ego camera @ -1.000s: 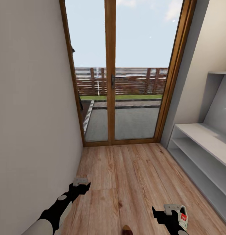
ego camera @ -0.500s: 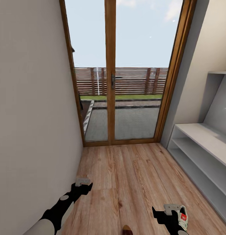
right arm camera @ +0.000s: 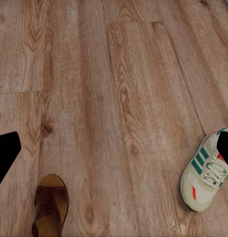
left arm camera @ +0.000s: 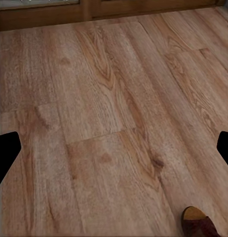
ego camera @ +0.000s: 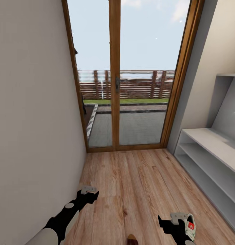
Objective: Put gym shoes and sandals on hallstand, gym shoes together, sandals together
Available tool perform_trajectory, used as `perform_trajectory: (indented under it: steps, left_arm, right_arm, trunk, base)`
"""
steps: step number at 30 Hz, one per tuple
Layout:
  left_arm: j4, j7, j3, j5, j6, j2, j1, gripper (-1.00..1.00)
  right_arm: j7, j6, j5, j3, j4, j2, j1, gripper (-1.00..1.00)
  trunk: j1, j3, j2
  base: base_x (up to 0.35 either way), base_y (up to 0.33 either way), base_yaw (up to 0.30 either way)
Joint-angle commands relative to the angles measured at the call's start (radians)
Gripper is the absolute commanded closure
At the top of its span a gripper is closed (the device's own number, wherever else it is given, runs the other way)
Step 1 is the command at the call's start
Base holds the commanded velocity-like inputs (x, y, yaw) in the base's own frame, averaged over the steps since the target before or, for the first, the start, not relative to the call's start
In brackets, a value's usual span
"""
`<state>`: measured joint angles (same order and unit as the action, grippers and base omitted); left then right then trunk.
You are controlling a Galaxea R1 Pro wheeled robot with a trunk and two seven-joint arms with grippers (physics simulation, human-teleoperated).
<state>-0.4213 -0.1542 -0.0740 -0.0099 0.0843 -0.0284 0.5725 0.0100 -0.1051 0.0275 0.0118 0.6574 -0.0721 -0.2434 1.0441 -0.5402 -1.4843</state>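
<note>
One gym shoe (ego camera: 190, 227), white with teal stripes and a red tongue patch, lies on the corridor floor (ego camera: 138, 183) just right of my right gripper (ego camera: 178, 216). The same gym shoe (right arm camera: 208, 174) shows in the right wrist view near one fingertip (right arm camera: 226, 147), with a brown sandal (right arm camera: 51, 206) on the other side. The sandal's toe (ego camera: 132, 240) peeks in at the head view's bottom edge, between my arms. My left gripper (ego camera: 88, 190) hangs open over bare planks, the sandal (left arm camera: 200, 225) off to one side. The light-grey hallstand (ego camera: 212, 153) stands along the right wall, its shelves bare.
A wooden-framed glass door (ego camera: 114, 78) closes the corridor's far end. A plain white wall (ego camera: 36, 119) runs close along the left, beside my left arm. Bare wood planks stretch between the door and my grippers.
My left arm has reached a little forward and to the right. The right arm, the gym shoe and the sandal have stayed put.
</note>
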Motion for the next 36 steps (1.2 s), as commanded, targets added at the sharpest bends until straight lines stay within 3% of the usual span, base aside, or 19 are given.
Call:
perform_trajectory:
  steps: [1,8,14,26,36]
  left_arm:
    - [-0.003,-0.001,-0.002,-0.001,0.002,-0.001,0.001,-1.00]
    - [-0.034,-0.002,-0.005,0.001,-0.004,-0.014,0.005,-1.00]
    - [-0.072,0.000,-0.005,-0.001,-0.022,-0.044,0.038,-1.00]
    - [-0.092,-0.004,-0.007,-0.001,-0.204,-0.099,0.157,-1.00]
    - [-0.095,-0.022,-0.031,0.000,-0.260,-0.130,0.231,-1.00]
  right_arm:
    - [0.001,-0.003,0.003,0.001,-0.001,0.000,-0.001,-1.00]
    - [0.001,-0.001,0.002,0.001,-0.003,0.000,-0.001,-1.00]
    - [0.001,0.003,0.000,-0.003,-0.006,0.004,-0.001,-1.00]
    - [0.001,0.013,0.000,-0.008,-0.060,0.015,-0.001,-1.00]
    - [0.001,0.102,-0.001,-0.011,-0.064,0.037,-0.001,-1.00]
  trunk:
    - [0.004,-0.004,-0.008]
    - [0.031,-0.026,-0.057]
    - [0.054,-0.045,-0.099]
    - [0.100,-0.083,-0.183]
    - [0.138,-0.114,-0.253]
  base:
    - [0.000,0.000,0.000]
    - [0.000,0.000,0.000]
    - [0.000,0.000,0.000]
    - [0.000,0.000,0.000]
    - [0.000,0.000,0.000]
